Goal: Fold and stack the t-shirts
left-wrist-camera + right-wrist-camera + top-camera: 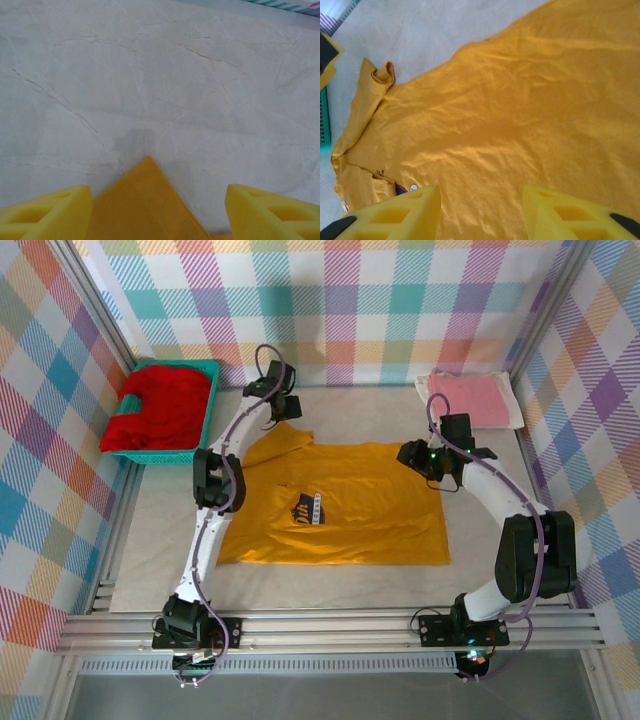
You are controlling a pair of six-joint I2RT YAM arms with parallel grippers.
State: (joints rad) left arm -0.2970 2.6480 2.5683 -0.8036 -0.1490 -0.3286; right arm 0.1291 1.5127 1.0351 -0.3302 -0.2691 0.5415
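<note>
Yellow t-shirt (365,490) flat on table (330,585)

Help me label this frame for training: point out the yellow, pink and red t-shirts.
yellow t-shirt (365,502), top view, flat body near its middle.
pink t-shirt (472,398), top view, middle of the folded cloth.
red t-shirt (160,408), top view, middle of the crumpled heap.

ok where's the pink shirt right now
In the top view the pink t-shirt lies folded at the far right corner of the table, apart from the mustard-yellow t-shirt spread flat in the middle.
</note>
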